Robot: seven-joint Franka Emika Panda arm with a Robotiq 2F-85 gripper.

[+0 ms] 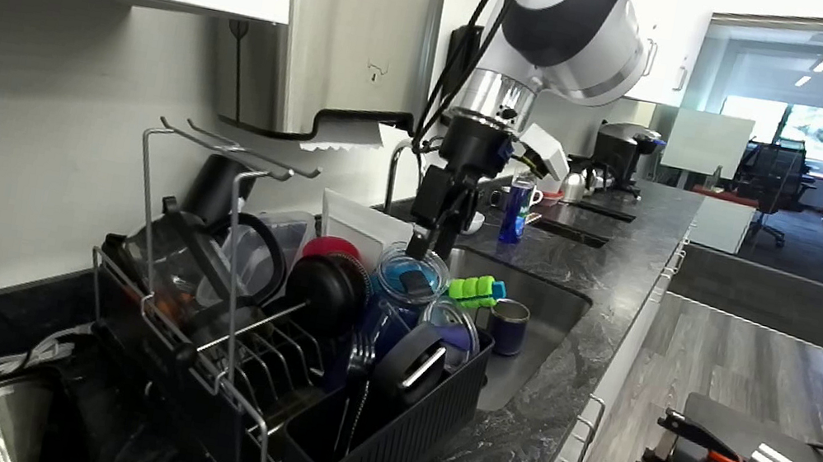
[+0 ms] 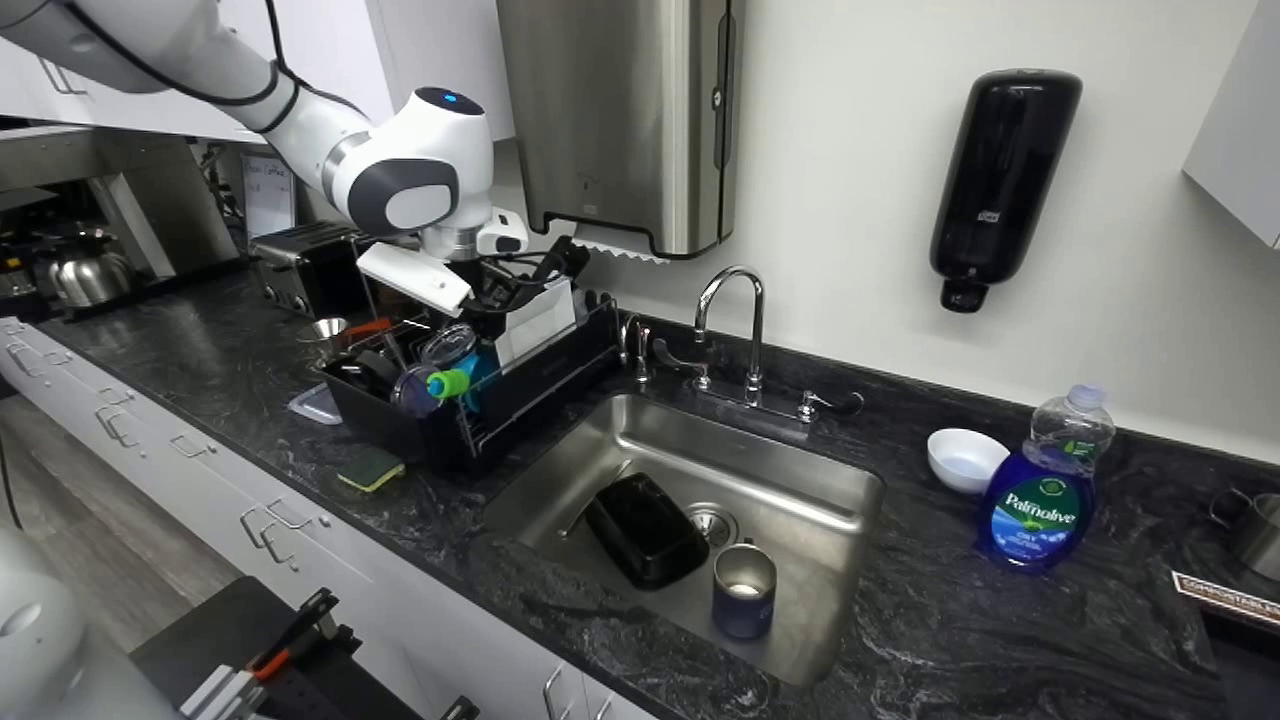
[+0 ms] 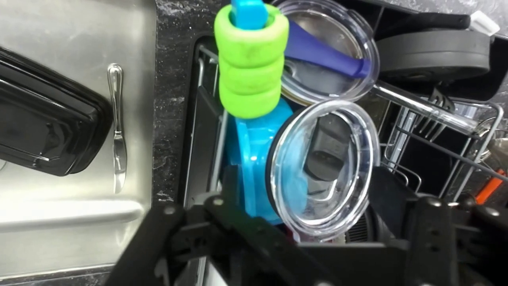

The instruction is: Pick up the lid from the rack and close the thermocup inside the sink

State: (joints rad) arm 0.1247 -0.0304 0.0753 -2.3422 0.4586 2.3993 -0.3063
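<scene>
Partly cropped pincer [image 3: 305, 174]: is standing wide, 2 jaws flanking 1 clear lid [image 3: 324, 170]; contact looking unclear
Lid: is resting in the rack [image 2: 540, 395]
Sink [image 1: 547, 321]: rack is partly hiding it in an exterior view
Thermocup [image 2: 743, 605]: 1, is standing upright in the sink

There's open air above the navy metal thermocup [image 2: 743, 612], but a lime-green ribbed grip [image 3: 252, 75] juts out just beside the clear grey-tabbed round lid [image 3: 323, 165].
</scene>
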